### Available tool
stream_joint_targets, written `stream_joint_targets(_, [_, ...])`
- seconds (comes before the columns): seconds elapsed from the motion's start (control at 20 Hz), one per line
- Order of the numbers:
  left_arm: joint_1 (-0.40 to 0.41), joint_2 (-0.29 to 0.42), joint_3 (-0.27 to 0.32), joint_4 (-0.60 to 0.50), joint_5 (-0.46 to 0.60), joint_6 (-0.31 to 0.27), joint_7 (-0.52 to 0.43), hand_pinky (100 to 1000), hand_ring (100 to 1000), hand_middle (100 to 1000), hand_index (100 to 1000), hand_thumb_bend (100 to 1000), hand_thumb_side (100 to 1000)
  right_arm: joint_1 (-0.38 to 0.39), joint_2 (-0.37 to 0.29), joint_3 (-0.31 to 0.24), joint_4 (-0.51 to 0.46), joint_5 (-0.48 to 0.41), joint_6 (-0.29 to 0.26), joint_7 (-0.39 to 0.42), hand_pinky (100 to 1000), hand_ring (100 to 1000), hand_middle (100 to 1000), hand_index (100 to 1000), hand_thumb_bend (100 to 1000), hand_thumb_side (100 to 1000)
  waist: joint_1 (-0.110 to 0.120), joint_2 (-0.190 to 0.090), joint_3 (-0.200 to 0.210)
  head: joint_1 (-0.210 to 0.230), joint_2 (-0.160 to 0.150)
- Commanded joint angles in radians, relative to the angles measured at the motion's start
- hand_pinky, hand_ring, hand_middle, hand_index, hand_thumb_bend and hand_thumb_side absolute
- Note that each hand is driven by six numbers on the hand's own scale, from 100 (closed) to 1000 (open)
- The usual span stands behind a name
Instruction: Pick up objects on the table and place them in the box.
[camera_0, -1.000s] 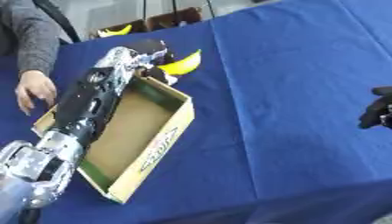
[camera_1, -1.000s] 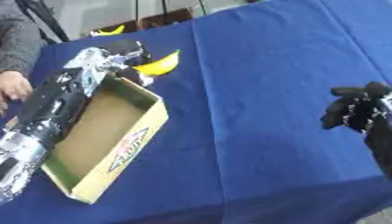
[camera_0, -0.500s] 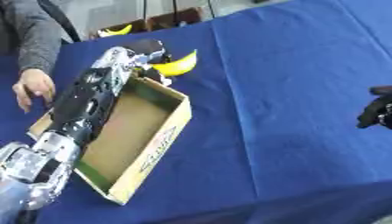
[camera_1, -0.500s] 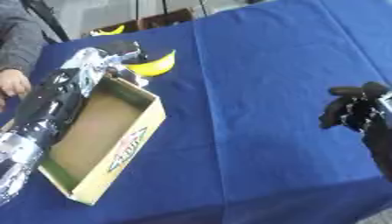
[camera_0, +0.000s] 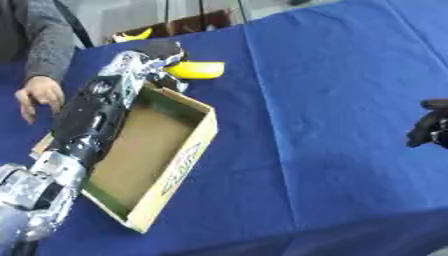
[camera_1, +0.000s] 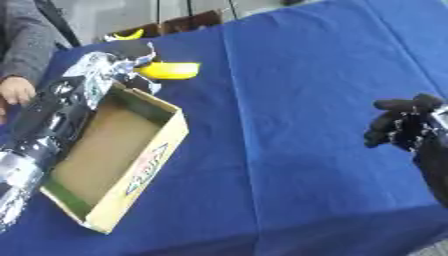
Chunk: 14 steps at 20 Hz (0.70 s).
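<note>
Item: banana (camera_0: 194, 69), yellow, lying on the blue worktop (camera_0: 332, 100) just past the far corner of the box, its near end under my left hand.

Item: left hand (camera_0: 156, 55), at the end of the black and silver arm that runs up along the left side of the box. I see its dark fingers (camera_0: 162, 48) curled over the banana's near end; they look closed round it, though the fruit itself is not lifted clear of the cloth as far as I can judge.

Item: box (camera_0: 144, 155), open cardboard, brown inside with a green inner rim and a printed outer wall, standing askew on the left part of the worktop. I see nothing lying in it.

Item: right hand (camera_1: 404, 125), black, at the right edge and well apart from box and banana. It hangs over bare blue cloth with its fingers (camera_1: 391, 105) bent inward, holding nothing.

Item: second yellow thing (camera_0: 131, 36), curved, in a brown box off the worktop, past its far edge beyond my left hand; I cannot make out more of it.

Item: person's hand (camera_0: 37, 94) with a grey sleeve, resting on the worktop at the far left, beside my left arm, touching neither box nor banana.
</note>
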Motion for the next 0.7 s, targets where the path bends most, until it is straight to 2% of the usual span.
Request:
stream_joint_targets(0.05, [-0.026, 0.039, 0.001, -0.032, 0.009, 0.0, 0.009, 354, 369, 392, 500, 100, 216, -0.008, -0.006, -0.009, -0.012, -0.001, -0.005, 0.001, 563, 571, 535, 763, 100, 1000, -0.014, -0.019, 0.001, 0.003, -0.005])
stream_joint_targets(0.7, [-0.031, 0.066, 0.004, -0.094, 0.104, -0.002, -0.016, 333, 352, 378, 500, 100, 257, 0.0, -0.005, -0.012, -0.011, -0.004, -0.006, 0.002, 563, 572, 534, 763, 100, 1000, -0.028, -0.029, 0.012, -0.005, -0.008])
